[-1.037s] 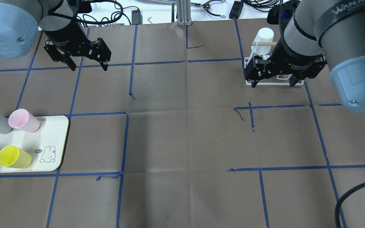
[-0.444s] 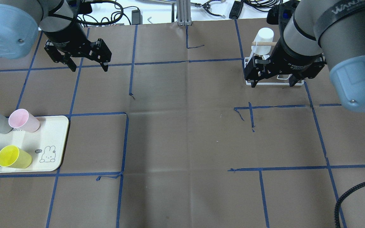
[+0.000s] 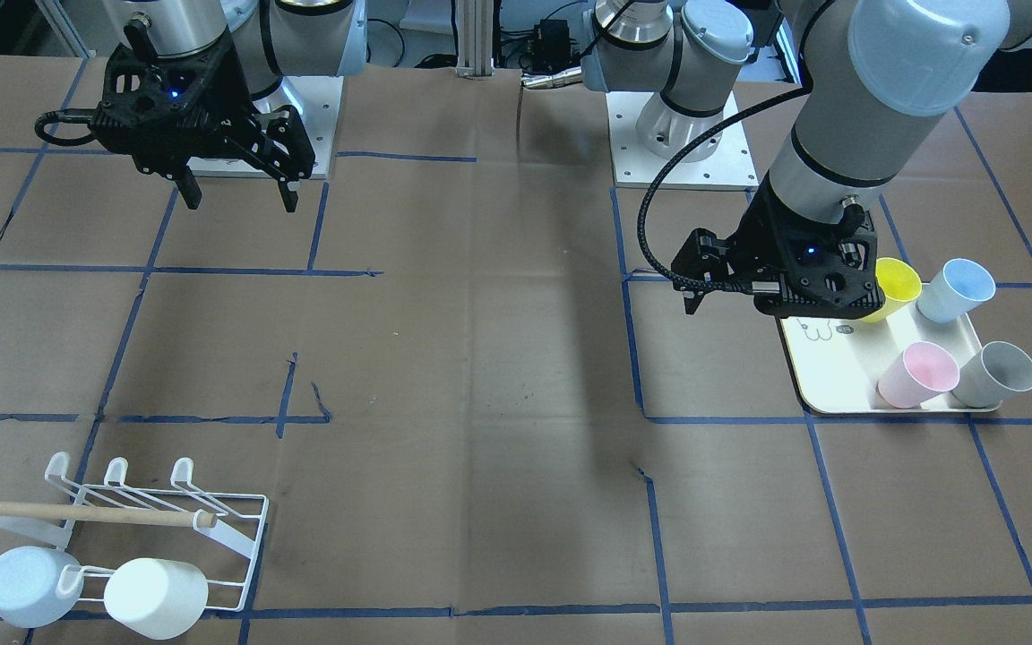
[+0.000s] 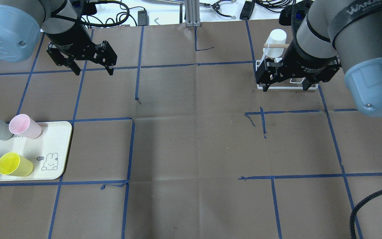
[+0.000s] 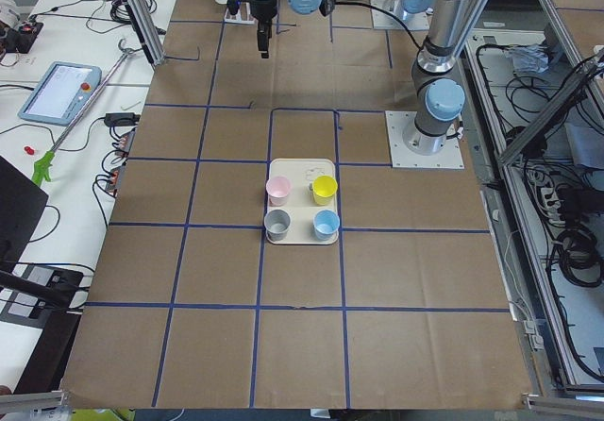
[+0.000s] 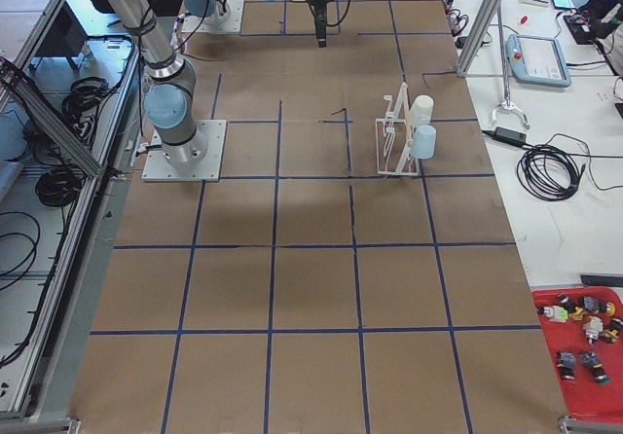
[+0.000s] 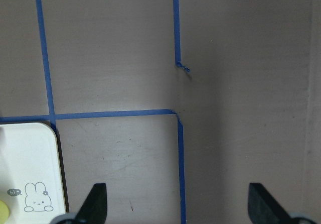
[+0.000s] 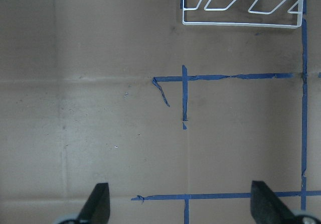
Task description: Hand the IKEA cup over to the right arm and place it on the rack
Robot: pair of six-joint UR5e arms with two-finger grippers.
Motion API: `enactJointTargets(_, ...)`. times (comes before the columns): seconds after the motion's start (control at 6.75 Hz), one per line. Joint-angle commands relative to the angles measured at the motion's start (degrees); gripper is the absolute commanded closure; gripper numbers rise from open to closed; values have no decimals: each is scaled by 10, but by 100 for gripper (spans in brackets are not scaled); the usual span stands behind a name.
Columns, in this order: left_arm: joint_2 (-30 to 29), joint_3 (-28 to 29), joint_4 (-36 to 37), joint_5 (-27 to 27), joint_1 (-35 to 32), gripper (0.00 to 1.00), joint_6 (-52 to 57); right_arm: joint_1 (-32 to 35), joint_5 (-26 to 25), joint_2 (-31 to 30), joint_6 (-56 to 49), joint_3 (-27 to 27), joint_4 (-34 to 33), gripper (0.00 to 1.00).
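You have a table (image 4: 191, 149) covered in brown paper and gridded with blue tape (image 4: 272, 178). Beside it, a white bench (image 6: 574, 249) holds a teach pendant (image 5: 58, 92) and coiled cables (image 6: 545, 171).

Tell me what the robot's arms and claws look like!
Both are silver-grey tubes with pale blue joint caps: the left arm and the right arm. The left gripper and right gripper are black, each with two long fingers. A black braided cable loops beside the left arm. A black band with white letters wraps the right arm.
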Motion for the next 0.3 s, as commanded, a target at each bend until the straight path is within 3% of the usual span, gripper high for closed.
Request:
enactJointTargets(0.0, 0, 0, 0, -1, 0, 0, 0, 0, 1, 1, 0, 1, 0, 0)
enactJointTargets(0.15, 0, 0, 0, -1, 0, 0, 0, 0, 1, 1, 0, 1, 0, 0)
